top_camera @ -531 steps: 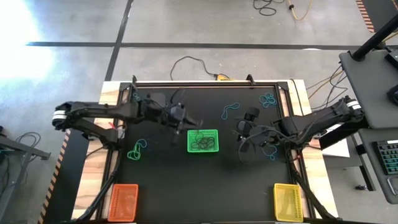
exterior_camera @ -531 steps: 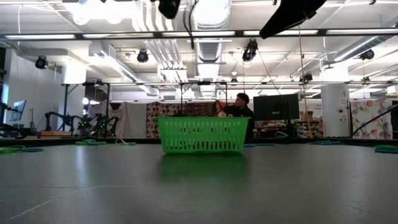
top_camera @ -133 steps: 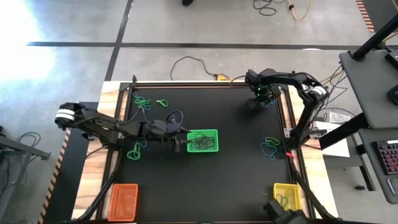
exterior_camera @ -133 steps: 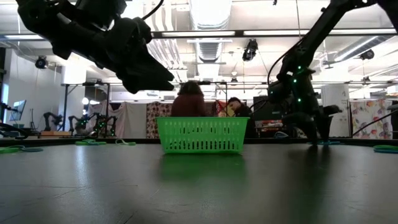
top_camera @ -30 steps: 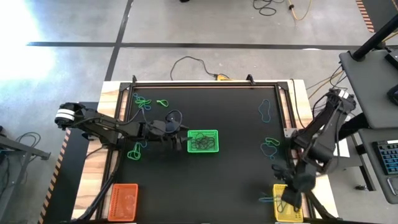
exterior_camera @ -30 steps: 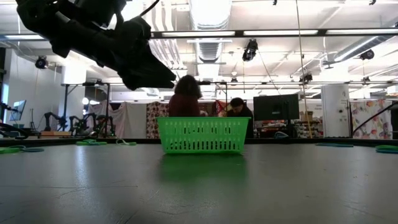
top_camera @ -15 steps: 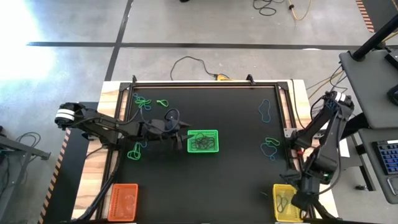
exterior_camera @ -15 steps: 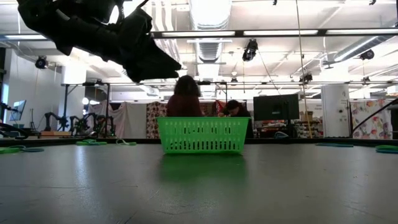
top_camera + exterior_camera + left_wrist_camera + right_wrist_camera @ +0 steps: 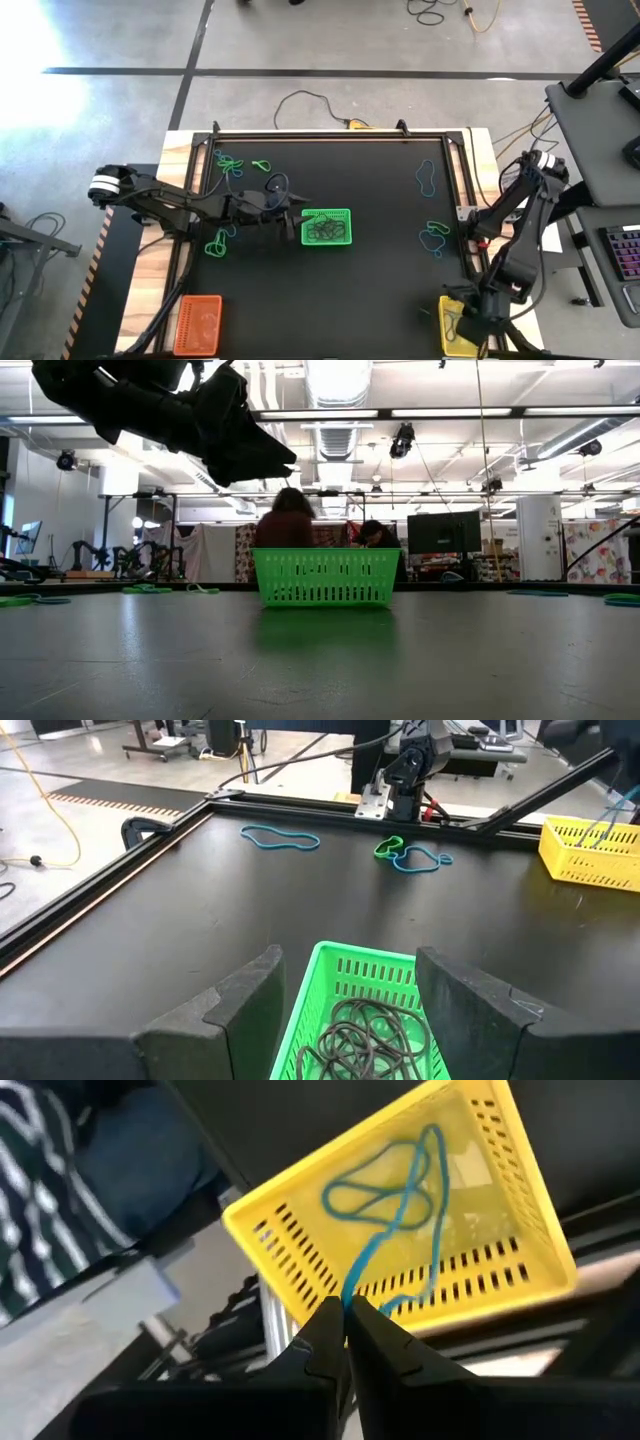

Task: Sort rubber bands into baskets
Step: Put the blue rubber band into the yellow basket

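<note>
The green basket [image 9: 327, 227] stands at mid-table and holds a tangle of dark thin loops [image 9: 365, 1038]. My left gripper [image 9: 345, 1010] hovers open just above that basket's left end, touching nothing. The yellow basket [image 9: 456, 325] sits at the near right corner, with my right gripper [image 9: 347, 1330] above it, shut on a blue rubber band [image 9: 385, 1185]. The orange basket [image 9: 198, 325] sits at the near left. Loose rubber bands lie on the mat: blue [image 9: 425, 180], blue and green [image 9: 433, 238], green [image 9: 219, 243], and more at the far left [image 9: 232, 163]. My right gripper pinches one strand of the blue rubber band [image 9: 350, 1292] between its two fingertips, coming from above. The band hangs below the fingers, and its loops [image 9: 395, 1180] reach down inside the yellow basket.
A black frame rail [image 9: 330, 137] borders the mat. Black cables run along both arms. In the low view, people sit in the room behind the green basket [image 9: 326, 577]. Bare mat lies between the green basket and the near edge.
My right gripper has gone toward the table's near right corner with the blue band, from over the mat to over the yellow basket. The band now hangs into the basket. My left gripper has risen a little and edged toward the green basket, staying open.
</note>
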`<action>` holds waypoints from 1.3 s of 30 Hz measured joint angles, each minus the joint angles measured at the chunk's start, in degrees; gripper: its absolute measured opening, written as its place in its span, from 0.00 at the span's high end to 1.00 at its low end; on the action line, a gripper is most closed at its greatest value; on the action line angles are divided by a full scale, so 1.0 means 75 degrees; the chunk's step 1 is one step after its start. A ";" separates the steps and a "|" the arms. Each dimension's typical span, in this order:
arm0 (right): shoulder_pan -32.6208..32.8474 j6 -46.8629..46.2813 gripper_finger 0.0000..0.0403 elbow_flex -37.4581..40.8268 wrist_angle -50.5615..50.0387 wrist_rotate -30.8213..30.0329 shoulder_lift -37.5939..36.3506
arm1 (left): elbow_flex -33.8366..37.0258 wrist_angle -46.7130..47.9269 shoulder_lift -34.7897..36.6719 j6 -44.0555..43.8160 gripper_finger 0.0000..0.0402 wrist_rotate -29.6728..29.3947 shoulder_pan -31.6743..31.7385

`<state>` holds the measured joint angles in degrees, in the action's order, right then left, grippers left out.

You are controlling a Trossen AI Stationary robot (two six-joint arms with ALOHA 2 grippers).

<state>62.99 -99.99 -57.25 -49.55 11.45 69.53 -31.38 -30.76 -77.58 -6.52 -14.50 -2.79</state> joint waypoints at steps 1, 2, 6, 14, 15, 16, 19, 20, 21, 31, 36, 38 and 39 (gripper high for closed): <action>-0.0001 0.0011 0.98 0.0000 0.0055 -0.0009 0.0145 | 0.0000 -0.0003 0.0000 -0.0065 0.48 0.0000 0.0000; 0.0002 0.0043 0.98 0.0003 0.0170 -0.0005 0.0305 | 0.0000 -0.0003 0.0000 -0.0150 0.48 0.0000 0.0000; 0.0002 0.0556 0.98 0.0003 0.0728 0.0130 0.0981 | 0.0000 0.0012 0.0000 -0.0303 0.48 0.0000 0.0000; -0.0013 0.0817 0.92 0.0003 0.0707 0.0865 0.2050 | 0.0000 0.0023 0.0000 -0.0835 0.48 0.0003 0.0000; -0.0013 0.0823 0.90 0.0003 0.0709 0.0905 0.2137 | 0.0000 0.0032 0.0000 -0.0974 0.48 0.0003 0.0000; -0.0016 0.0872 0.88 0.0014 0.0709 0.0905 0.2213 | 0.0000 0.0044 0.0000 -0.1065 0.48 0.0003 0.0000; -0.0049 0.1100 0.82 0.0041 0.0704 0.0904 0.2380 | 0.0000 0.0106 0.0000 -0.1245 0.48 0.0139 -0.0003; -0.0063 0.1145 0.79 0.0051 0.0688 0.0911 0.2394 | 0.0000 0.0128 0.0000 -0.1289 0.48 0.0268 -0.0003; -0.0088 0.1196 0.77 0.0055 0.0667 0.0938 0.2372 | 0.0000 0.0136 0.0000 -0.1338 0.48 0.0375 -0.0009; -0.0185 0.0667 0.60 0.0052 -0.0230 -0.0200 0.1091 | 0.0000 -0.0300 -0.0003 -0.1432 0.48 0.0871 -0.0589; -0.0383 0.1281 0.56 0.0052 -0.1483 -0.0913 0.0720 | 0.0000 -0.0836 -0.0003 -0.1015 0.48 0.0642 -0.1519; -0.0615 0.1506 0.55 0.0052 -0.2345 -0.1794 0.0447 | 0.0000 -0.0877 -0.0003 -0.0942 0.48 0.0286 -0.1890; -0.0782 0.1698 0.55 0.0052 -0.2787 -0.2239 0.0301 | 0.0000 -0.0874 -0.0003 -0.0940 0.48 0.0117 -0.2044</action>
<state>57.13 -87.26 -56.86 -70.45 -5.34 71.78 -31.38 -37.32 -77.60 -13.57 -13.63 -18.12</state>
